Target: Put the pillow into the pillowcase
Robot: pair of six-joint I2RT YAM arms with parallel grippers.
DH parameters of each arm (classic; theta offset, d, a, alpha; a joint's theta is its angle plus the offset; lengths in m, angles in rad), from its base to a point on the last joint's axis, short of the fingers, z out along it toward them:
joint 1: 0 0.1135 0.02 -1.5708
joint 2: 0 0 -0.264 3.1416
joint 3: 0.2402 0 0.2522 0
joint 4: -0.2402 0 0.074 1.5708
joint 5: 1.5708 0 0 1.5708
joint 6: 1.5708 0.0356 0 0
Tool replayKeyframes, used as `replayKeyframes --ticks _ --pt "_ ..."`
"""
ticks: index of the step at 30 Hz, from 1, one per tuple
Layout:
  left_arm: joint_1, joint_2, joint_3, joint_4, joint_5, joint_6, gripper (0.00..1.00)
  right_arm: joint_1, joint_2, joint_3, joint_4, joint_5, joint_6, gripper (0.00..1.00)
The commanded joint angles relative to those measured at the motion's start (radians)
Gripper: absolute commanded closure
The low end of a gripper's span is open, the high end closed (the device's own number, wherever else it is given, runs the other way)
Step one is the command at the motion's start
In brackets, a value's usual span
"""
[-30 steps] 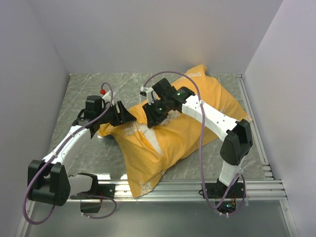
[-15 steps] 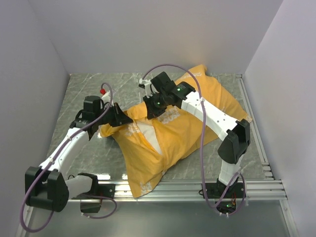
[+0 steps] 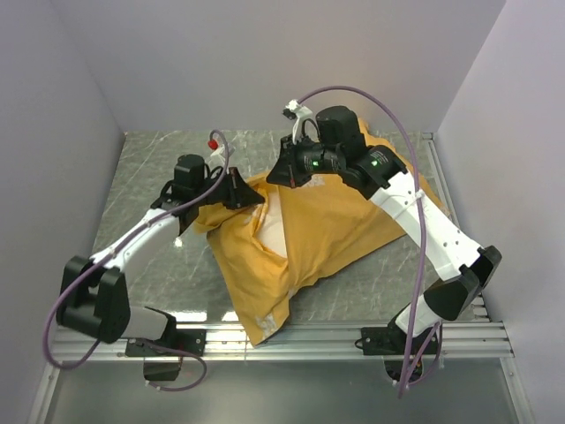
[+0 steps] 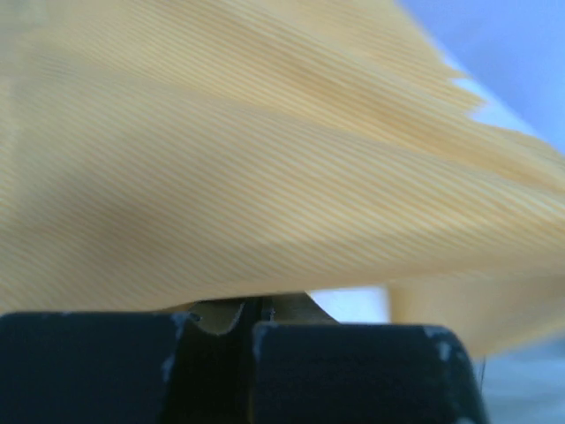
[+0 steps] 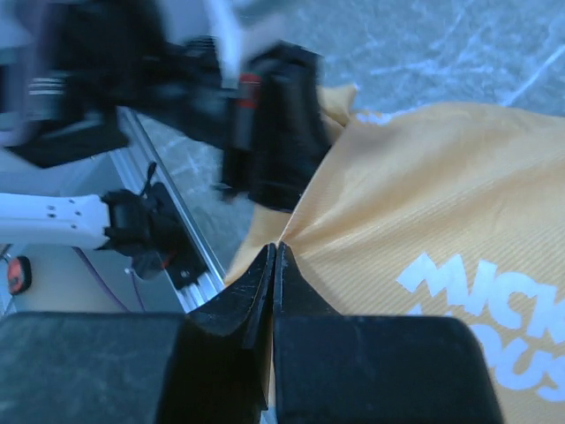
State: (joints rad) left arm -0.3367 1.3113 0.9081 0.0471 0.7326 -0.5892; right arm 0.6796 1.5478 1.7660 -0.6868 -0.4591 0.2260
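The orange-yellow pillowcase [image 3: 327,234] lies bulging across the table, its white lettering [image 5: 481,309] facing up. A strip of the white pillow [image 3: 277,221] shows in the case's open mouth at the left; the rest of the pillow is hidden inside. My left gripper [image 3: 251,196] is shut on the mouth's edge, and orange fabric [image 4: 265,159] fills the left wrist view above its closed fingers [image 4: 335,362]. My right gripper [image 3: 275,175] is shut on the same edge a little farther back. In the right wrist view the fabric puckers at the pinched tips of my right gripper [image 5: 275,252].
The dark marbled table [image 3: 150,168] is boxed in by pale walls at the left, back and right. Aluminium rails run along the front edge [image 3: 335,336] and the right side [image 3: 452,203]. The left arm's gripper body [image 5: 278,132] hangs close in front of the right gripper.
Both grippers have closed on the pillowcase's open edge. Both arms then rose and moved toward the back right, pulling that edge up and dragging the case slightly.
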Motion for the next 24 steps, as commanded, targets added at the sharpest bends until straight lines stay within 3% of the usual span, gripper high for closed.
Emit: replayKeyframes --ticks 1,5,8,9,13,14,15,18,20,24 --pt "0.002 0.068 0.093 0.094 -0.030 0.028 0.97 -0.006 0.006 0.023 0.109 -0.042 0.065 1.00" --pt "0.065 0.127 0.210 0.088 -0.077 0.064 0.91 -0.005 0.058 -0.022 0.145 -0.088 0.110 1.00" --pt "0.135 0.152 0.340 0.013 -0.064 0.121 0.82 -0.005 0.095 -0.049 0.187 -0.101 0.142 1.00" --pt "0.152 0.143 0.389 -0.015 -0.061 0.143 0.70 -0.006 0.106 -0.046 0.194 -0.102 0.156 1.00" --pt "0.221 0.072 0.419 -0.162 -0.052 0.310 0.43 -0.006 0.170 -0.004 0.271 -0.099 0.208 1.00" --pt "0.260 0.057 0.445 -0.234 -0.035 0.330 0.31 -0.005 0.207 0.028 0.308 -0.099 0.219 1.00" --pt "0.284 0.059 0.469 -0.269 -0.004 0.348 0.28 -0.005 0.228 0.050 0.326 -0.101 0.246 1.00" --pt "0.401 0.065 0.607 -0.458 0.039 0.405 0.21 -0.003 0.336 0.153 0.388 -0.082 0.286 1.00" --pt "0.515 0.051 0.626 -0.490 0.060 0.388 0.18 -0.006 0.441 0.280 0.397 -0.056 0.295 1.00" --pt "0.642 0.022 0.598 -0.646 0.083 0.451 0.09 -0.018 0.595 0.539 0.406 0.078 0.299 1.00"
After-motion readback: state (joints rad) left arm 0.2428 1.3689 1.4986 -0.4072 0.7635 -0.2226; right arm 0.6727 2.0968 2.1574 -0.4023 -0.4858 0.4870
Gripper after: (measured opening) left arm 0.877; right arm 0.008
